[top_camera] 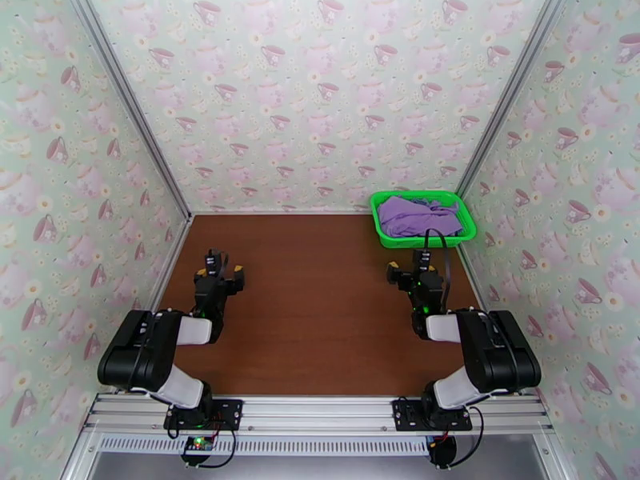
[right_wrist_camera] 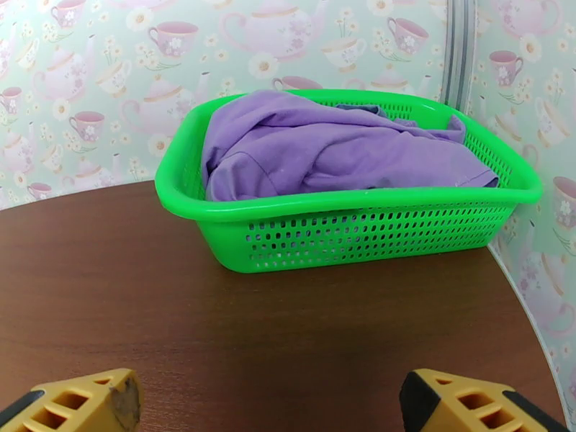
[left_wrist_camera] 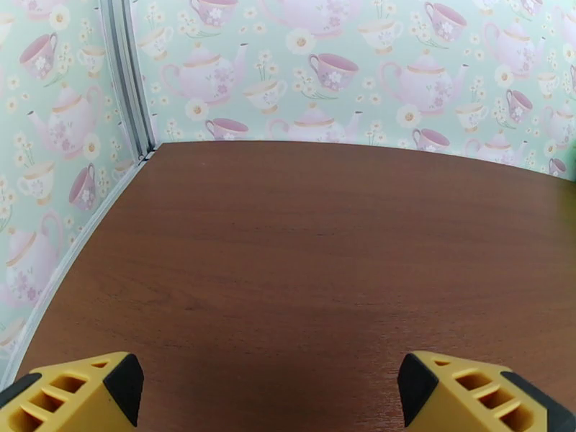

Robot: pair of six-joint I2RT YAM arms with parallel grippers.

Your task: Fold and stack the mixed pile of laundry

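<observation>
The mixed laundry pile lies crumpled inside a green mesh basket (top_camera: 425,241) at the table's back right corner. On top is a purple shirt (top_camera: 418,216), which fills most of the basket (right_wrist_camera: 345,205) in the right wrist view. A small fold of blue-grey cloth (right_wrist_camera: 363,108) peeks out behind the purple shirt (right_wrist_camera: 338,149). My right gripper (top_camera: 412,270) hovers just in front of the basket, open, with nothing between its yellow fingertips (right_wrist_camera: 461,405). My left gripper (top_camera: 219,274) is over the left side of the table, also open and empty (left_wrist_camera: 270,390).
The brown wooden table (top_camera: 320,314) stretches bare between the two arms. Teacup-patterned walls (top_camera: 320,90) close it in on the left, back and right. A metal rail (top_camera: 320,410) with the arm bases runs along the near edge.
</observation>
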